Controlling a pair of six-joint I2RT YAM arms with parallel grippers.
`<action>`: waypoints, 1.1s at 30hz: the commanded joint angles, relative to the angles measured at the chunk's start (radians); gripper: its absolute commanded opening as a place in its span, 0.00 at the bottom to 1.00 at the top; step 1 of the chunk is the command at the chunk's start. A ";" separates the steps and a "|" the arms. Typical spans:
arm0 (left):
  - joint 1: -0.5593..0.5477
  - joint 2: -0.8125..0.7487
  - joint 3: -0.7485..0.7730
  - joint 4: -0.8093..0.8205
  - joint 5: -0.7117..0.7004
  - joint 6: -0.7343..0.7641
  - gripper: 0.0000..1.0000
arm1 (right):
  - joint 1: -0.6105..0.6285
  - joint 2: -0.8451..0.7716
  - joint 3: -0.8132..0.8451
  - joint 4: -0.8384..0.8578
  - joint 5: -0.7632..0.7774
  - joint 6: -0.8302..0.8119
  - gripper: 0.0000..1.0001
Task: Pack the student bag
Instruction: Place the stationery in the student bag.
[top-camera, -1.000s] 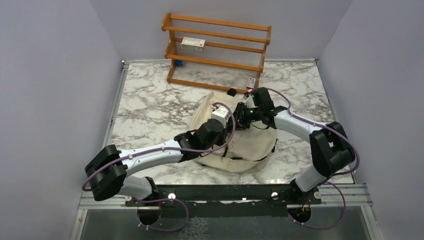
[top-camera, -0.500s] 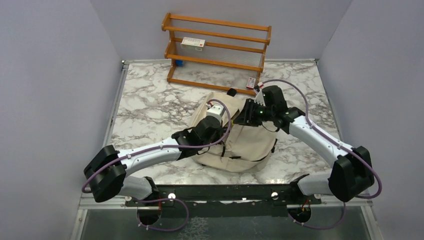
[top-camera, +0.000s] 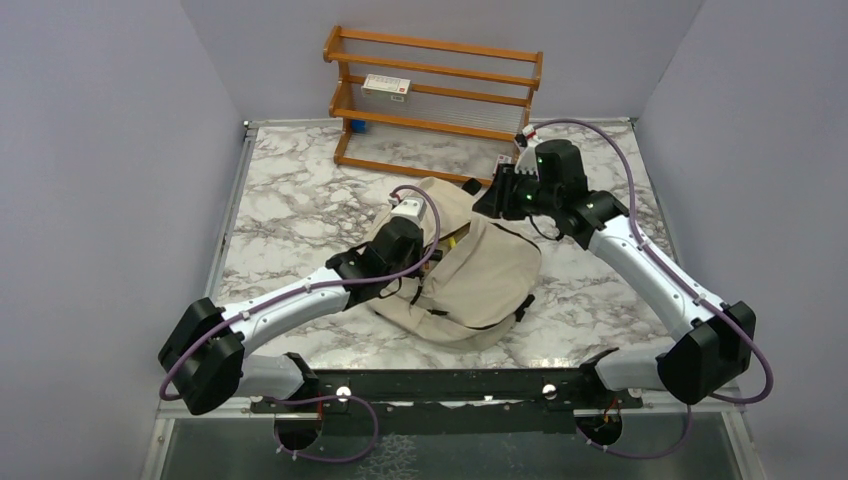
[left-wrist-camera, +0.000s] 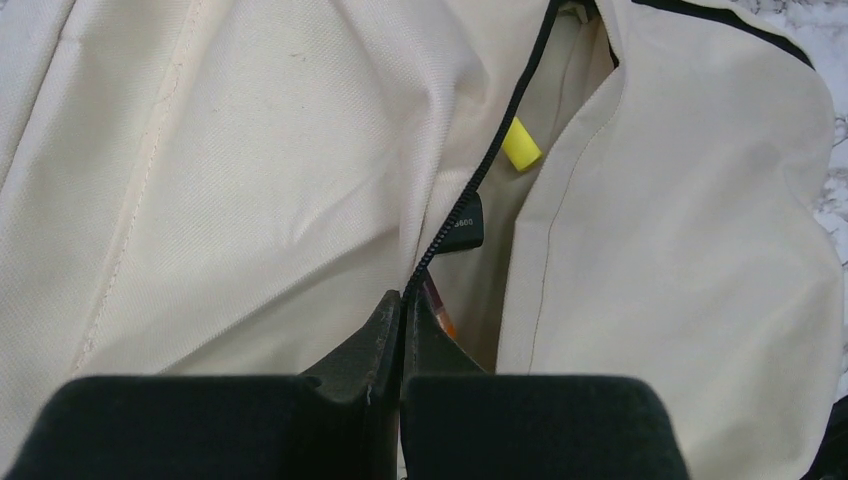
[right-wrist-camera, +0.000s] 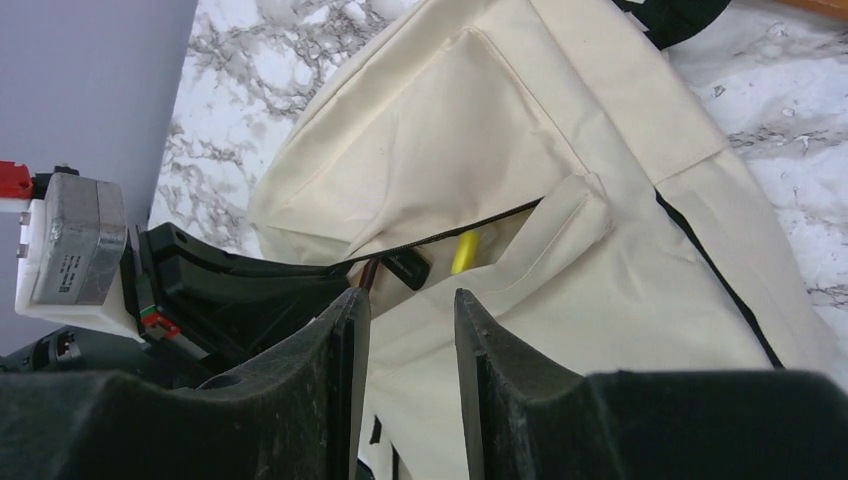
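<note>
The student bag (top-camera: 480, 280), on the table (top-camera: 290, 215) just near of the rack (top-camera: 440, 123), has slid left with your left gripper (left-wrist-camera: 402, 305) clenched on its zipper edge, while your right gripper (right-wrist-camera: 410, 300) has lifted away, parted and empty, likely free to fetch more.

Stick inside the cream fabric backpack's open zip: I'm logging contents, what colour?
Bright yellow stick, clearest in the left wrist view.

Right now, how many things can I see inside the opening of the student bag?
2. A yellow item pokes out beside the zipper pull; an orange-red item shows lower in the same opening of the student bag. More may be hidden inside.
</note>
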 joint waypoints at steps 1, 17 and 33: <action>0.005 0.001 0.022 -0.048 0.009 0.024 0.00 | 0.007 -0.008 -0.010 0.019 0.025 -0.044 0.41; 0.014 0.053 0.068 -0.004 0.154 0.011 0.22 | 0.006 -0.209 -0.281 0.005 0.046 -0.026 0.50; 0.079 -0.207 -0.060 0.060 0.237 -0.010 0.78 | 0.053 -0.335 -0.443 0.246 -0.122 0.006 0.56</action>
